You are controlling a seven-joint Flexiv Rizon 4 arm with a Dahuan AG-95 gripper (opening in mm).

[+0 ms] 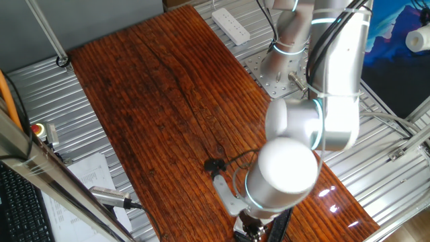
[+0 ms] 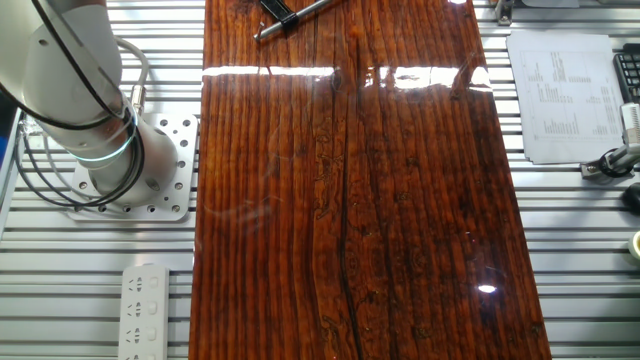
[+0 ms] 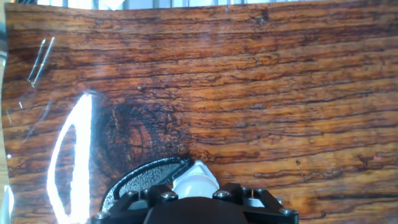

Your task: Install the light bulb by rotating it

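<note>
In the hand view, the light bulb point(image 3: 194, 182) shows as a small white dome right at the lower edge. It sits between the black jaw blocks of my gripper point(image 3: 194, 194), which close in on both its sides. A black textured clamp point(image 3: 144, 178) lies just to its left on the wooden table point(image 3: 249, 93). In one fixed view the gripper point(image 1: 250, 228) hangs low at the table's near end, beside a white lumpy piece point(image 1: 225, 191) and a black part point(image 1: 215, 165) with a cable. There the arm hides the bulb.
The arm's big white joint caps point(image 1: 287, 168) loom over the near end of the table. A power strip point(image 1: 230, 25) lies by the robot base point(image 2: 110, 150). Papers point(image 2: 560, 85) and a red button point(image 1: 38, 128) sit on the metal frame. A black pen-like tool point(image 2: 283, 14) lies at the table's end.
</note>
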